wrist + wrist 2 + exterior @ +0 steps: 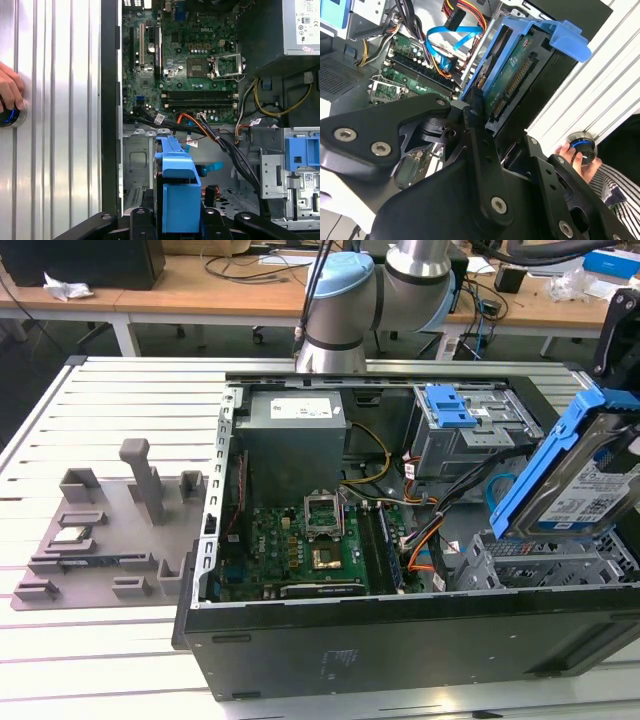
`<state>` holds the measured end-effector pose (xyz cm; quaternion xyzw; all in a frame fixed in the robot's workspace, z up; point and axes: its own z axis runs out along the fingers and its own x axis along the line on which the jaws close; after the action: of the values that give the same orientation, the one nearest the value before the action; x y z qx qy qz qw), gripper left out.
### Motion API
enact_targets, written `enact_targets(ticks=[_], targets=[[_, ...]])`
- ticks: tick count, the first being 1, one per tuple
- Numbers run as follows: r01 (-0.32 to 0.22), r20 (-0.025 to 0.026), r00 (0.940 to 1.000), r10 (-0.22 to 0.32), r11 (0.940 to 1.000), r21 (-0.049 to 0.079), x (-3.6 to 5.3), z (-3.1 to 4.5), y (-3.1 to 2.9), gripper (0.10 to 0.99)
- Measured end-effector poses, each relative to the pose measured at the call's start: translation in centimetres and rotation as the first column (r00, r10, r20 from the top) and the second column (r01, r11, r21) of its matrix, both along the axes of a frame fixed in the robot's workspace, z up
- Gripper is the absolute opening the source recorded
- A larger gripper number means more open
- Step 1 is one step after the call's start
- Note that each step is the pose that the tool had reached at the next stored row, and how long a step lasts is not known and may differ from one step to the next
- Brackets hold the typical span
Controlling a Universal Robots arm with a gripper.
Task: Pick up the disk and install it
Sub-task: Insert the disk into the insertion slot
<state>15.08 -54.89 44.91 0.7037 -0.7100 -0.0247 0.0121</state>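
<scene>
Gripping: the gripper (480, 117) has its black fingers (481, 145) closed across the thickness of the disk (512, 75), clamped by its flat faces.
Disk, position: in the exterior view the disk (590, 475) hangs tilted at that view's right, over the grey drive cage (545, 560) in the open computer case (400, 635); judged not yet seated, since most of its body stands clear above the cage.
Disk, attitude: connector edge and green circuit board face the second wrist camera; the tilt probably lines the carrier up with the cage rails.
Disk, first wrist view: the disk (177, 192) shows end-on, its blue frame above the bay floor.
Case interior: motherboard (310, 550) lies flat in the middle; orange and black cables (210, 135) run close by the bay, a likely snag.
Second cage: a blue latch (448, 405) sits on top of the far cage, untouched.
Outside the case: a grey fixture tray (110, 530) lies well apart on the slatted table (60, 430).
Person: a hand (9, 92) rests on a round button (10, 116) on the table, likely a safety stop.
</scene>
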Motion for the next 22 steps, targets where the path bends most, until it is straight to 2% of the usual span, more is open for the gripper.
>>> enact_targets(ticks=[5,6,8,12,22], targets=[[0.0,0.0,1.0,0.0,1.0,-0.005,0.0,-0.56,-0.01,0.361],[0.0,0.0,1.0,0.0,1.0,-0.01,0.0,-0.79,0.0,0.361],[0.0,0.0,1.0,0.0,0.9999,-0.011,0.02,-1.28,0.0,0.361],[0.0,-0.0004,1.0,0.0,0.9999,-0.011,0.02,-2.9,0.0,0.361],[0.0,-0.0004,1.0,0.0,0.9999,-0.011,0.02,-4.78,0.0,0.361]])
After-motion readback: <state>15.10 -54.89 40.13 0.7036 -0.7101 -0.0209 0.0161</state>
